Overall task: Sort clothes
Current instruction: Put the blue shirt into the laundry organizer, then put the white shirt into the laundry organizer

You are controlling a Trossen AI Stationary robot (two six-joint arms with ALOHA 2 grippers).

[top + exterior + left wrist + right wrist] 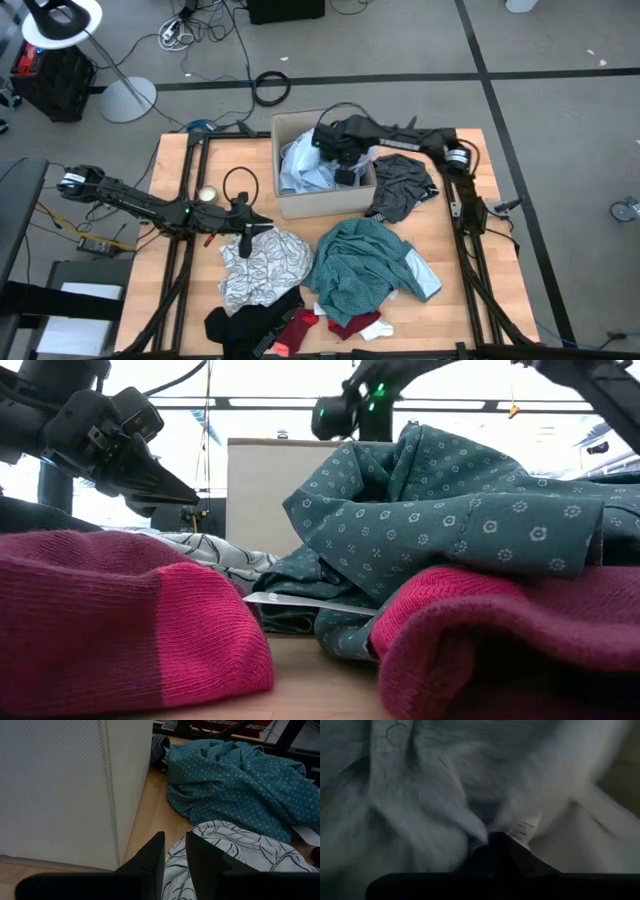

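One garment, as far as I can judge, is sorted: the pale blue garment lies bunched inside the cardboard box at the far middle of the desk. My right gripper is down in that box with its jaws closed together; the right wrist view shows only pale cloth in front of them, and I cannot tell whether any fabric is pinched.

Remaining on the desk:
- teal dotted garment, heaped in front of the box
- white leaf-print garment, beside it on the left
- dark grey garment, just right of the box
- black garment and red socks, at the near edge

My left gripper sits at the far edge of the white leaf-print garment, jaws narrowly parted with nothing between them that I can see.

I judge the task to be in its early part, with five items unsorted.
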